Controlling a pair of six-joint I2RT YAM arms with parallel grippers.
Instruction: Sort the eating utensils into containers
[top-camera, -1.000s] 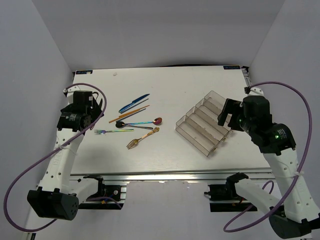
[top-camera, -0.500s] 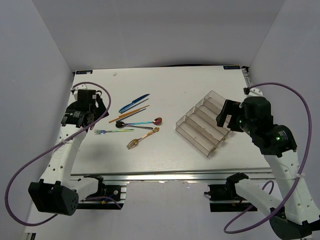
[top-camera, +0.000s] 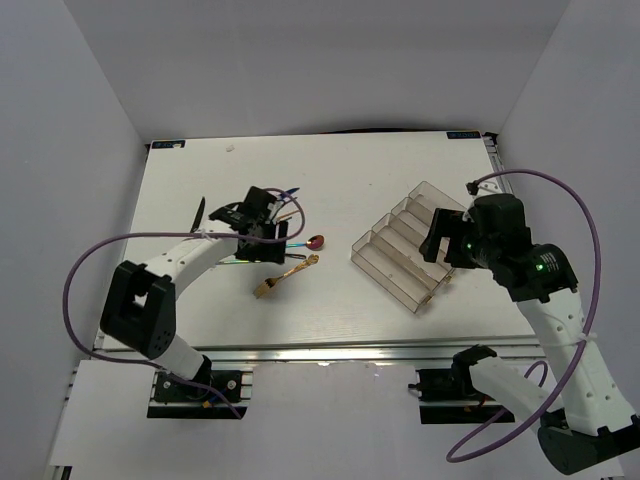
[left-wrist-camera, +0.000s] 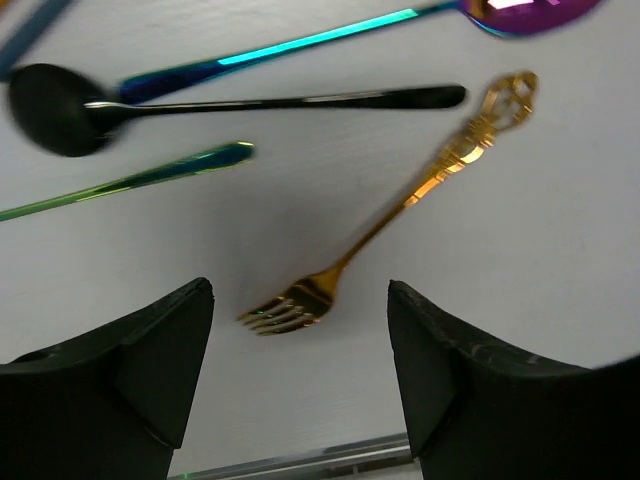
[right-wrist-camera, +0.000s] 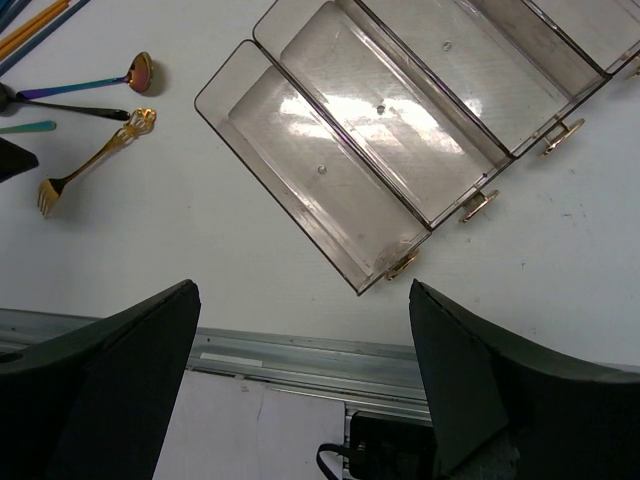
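- Nearest on the tabletop (top-camera: 330, 165), to the right, the clear organizer tray (right-wrist-camera: 340, 135) is seen lying at an angle with its visible compartments empty. The right gripper (right-wrist-camera: 302, 290) is held wide above its near end, with nothing between the fingers.
- Just beyond, left of the tray and well apart from it, the gold fork (left-wrist-camera: 390, 215) lies flat, tines toward the near edge. The left gripper (left-wrist-camera: 300, 290) is spread over the tines, empty.
- The fork is judged light, stiff and slick, and it sits very low. A pinch across the slim neck behind the tines is favoured, since the ornate handle end would probably tip it.
- Behind it, a black spoon (left-wrist-camera: 270, 100) and an iridescent spoon (left-wrist-camera: 300, 45) lie nearly parallel and close together. A green-blue iridescent handle (left-wrist-camera: 130, 180) lies beside them, so neighbours could be nudged.
- Farthest, the chopsticks (right-wrist-camera: 35, 22) and a blue piece (left-wrist-camera: 25, 30) are only partly shown. Being thin and smooth, they are expected to roll or slip.
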